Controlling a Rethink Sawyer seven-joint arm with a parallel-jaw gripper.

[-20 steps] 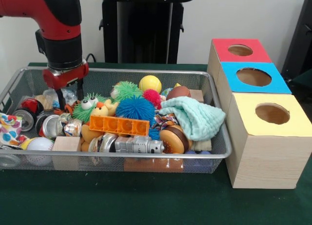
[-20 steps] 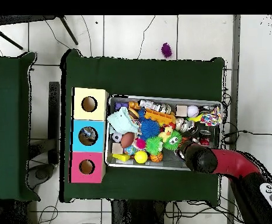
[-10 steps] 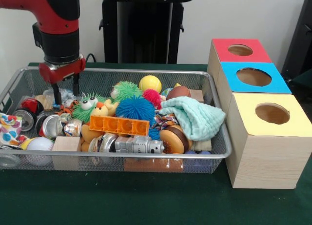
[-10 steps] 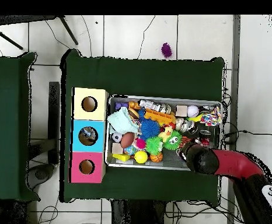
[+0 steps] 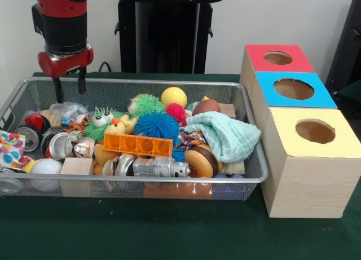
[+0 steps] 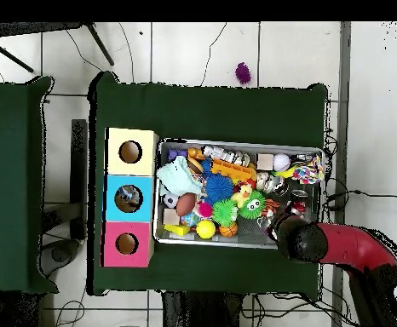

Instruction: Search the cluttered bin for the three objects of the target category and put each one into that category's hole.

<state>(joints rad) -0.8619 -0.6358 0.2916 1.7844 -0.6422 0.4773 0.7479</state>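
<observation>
A wire mesh bin point(image 5: 251, 178) holds a heap of toys: spiky balls in blue point(image 5: 156, 125), green point(image 5: 148, 104) and pink point(image 5: 176, 112), a yellow ball point(image 5: 173, 96), an orange brick point(image 5: 137, 144), a teal cloth point(image 5: 224, 135), metal tins point(image 5: 58, 145) and a white ball point(image 5: 45, 166). My gripper point(image 5: 69, 93) hangs open and empty above the bin's far left corner, over a crinkled clear wrapper point(image 5: 66, 110). Three boxes with round holes stand to the right: red point(image 5: 278, 58), blue point(image 5: 293, 89), yellow point(image 5: 315, 131). In the overhead view the black wrist covers the gripper.
The bin point(image 6: 169, 236) and the row of boxes point(image 6: 130, 198) sit on a green cloth-covered table point(image 5: 169, 232). A purple spiky ball point(image 6: 243, 73) lies on the floor beyond the table. A black stand point(image 5: 163, 29) rises behind the bin.
My gripper has risen out of the bin's left side and drifted slightly left, with nothing in it. The toys have stayed put.
</observation>
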